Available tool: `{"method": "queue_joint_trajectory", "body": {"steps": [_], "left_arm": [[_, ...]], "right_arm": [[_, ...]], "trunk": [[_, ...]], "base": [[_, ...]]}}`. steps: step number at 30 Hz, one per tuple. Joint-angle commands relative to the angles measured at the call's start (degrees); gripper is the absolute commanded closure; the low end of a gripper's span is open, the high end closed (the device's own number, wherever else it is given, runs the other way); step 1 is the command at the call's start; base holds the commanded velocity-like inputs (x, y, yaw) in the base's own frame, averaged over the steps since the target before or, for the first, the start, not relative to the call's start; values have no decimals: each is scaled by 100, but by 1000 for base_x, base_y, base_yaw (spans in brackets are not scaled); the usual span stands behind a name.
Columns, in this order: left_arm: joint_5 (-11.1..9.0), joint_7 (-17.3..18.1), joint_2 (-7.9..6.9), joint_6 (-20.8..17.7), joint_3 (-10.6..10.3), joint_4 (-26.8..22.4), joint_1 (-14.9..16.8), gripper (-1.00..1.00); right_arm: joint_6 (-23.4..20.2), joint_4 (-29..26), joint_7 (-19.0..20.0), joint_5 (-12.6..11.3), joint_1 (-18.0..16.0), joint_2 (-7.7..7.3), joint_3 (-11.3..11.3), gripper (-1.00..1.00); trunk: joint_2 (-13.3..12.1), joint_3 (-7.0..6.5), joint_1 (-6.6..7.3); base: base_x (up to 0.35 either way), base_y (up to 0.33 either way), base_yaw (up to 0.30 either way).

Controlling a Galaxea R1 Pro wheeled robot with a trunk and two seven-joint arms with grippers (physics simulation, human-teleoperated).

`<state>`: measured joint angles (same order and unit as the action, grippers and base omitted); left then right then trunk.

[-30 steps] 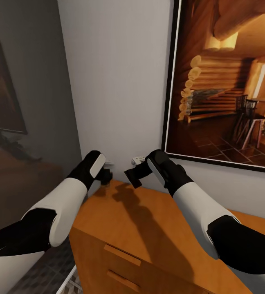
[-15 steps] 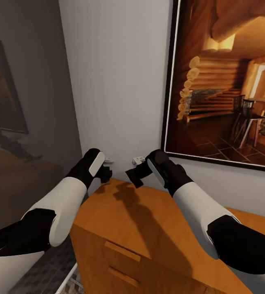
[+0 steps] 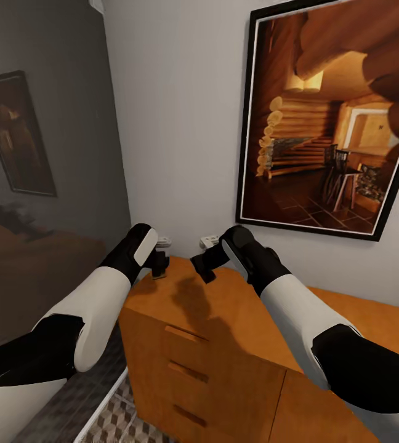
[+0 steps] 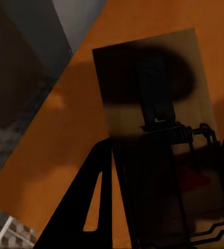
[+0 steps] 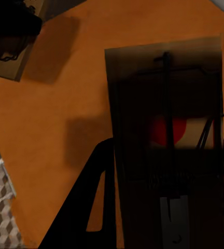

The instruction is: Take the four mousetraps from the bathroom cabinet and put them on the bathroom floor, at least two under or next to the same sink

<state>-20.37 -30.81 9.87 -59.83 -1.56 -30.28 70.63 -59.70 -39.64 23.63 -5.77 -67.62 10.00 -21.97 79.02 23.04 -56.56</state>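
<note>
Head view: both arms reach forward over the far corner of the cabinet (image 3: 224, 332), near the wall under a framed picture (image 3: 329, 123). The left gripper (image 3: 158, 263) hangs above the cabinet's left edge, the right gripper (image 3: 203, 266) just beside it over the top. A small dark flat piece shows at each tip, but from here I cannot tell how the jaws stand. A strip of the bathroom floor (image 3: 110, 424) shows below the cabinet's left side, so the left arm is the nearer one to bare tile.

Left wrist view: a mousetrap (image 4: 164, 140) sits between the fingers, clamped at its near end. Its long axis runs straight out along the fingers, board face to the camera, wire parts near the grip, free end pointing out over the orange top.

Right wrist view: a second mousetrap (image 5: 166, 140) is clamped the same way, long axis in line with the fingers, a red spot at mid-board, spring toward the grip. Orange wood lies behind it, cube-pattern tiles at one corner. My judgement: both traps must be carried off the cabinet and lowered to the tiles.
</note>
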Motion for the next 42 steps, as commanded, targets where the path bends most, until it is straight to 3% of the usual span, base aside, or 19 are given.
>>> {"method": "queue_joint_trajectory", "body": {"steps": [1, 11, 18, 25, 30, 39, 42], "left_arm": [[-51, -58, -2, -17, -19, -5, 4, 100], [-58, -56, 6, -17, -19, 10, 4, 100], [-66, -46, 13, -17, -19, 78, 4, 100], [-78, -7, 13, -17, -19, 243, 4, 100], [-87, 51, 13, -17, -17, 270, 4, 100], [-352, 125, 13, -17, -19, 277, 4, 100], [-507, 142, 13, -17, -19, 277, 4, 100]], "right_arm": [[-30, -1, -29, -65, -6, 0, -6, 100], [-30, 23, -30, -73, -6, 0, -9, 100], [-30, 57, -28, -74, -6, 0, -10, 100], [-30, 487, -31, -72, -6, -14, 8, 100], [-30, 513, -21, -73, -6, -233, 14, 100], [-30, 527, -24, -74, -6, -517, 22, 100], [-30, 527, -25, -74, -6, -675, 24, 100]], "trunk": [[5, 7, 4], [5, 7, 4], [5, 7, 4], [5, -3, 4], [5, -17, 4], [5, -31, 4], [5, -32, 4]], "base": [[-344, 0, 0], [-309, 0, 0], [-53, 0, 0], [-3, 0, -164], [0, 0, -276], [0, 0, -287], [0, 0, -290]]}}
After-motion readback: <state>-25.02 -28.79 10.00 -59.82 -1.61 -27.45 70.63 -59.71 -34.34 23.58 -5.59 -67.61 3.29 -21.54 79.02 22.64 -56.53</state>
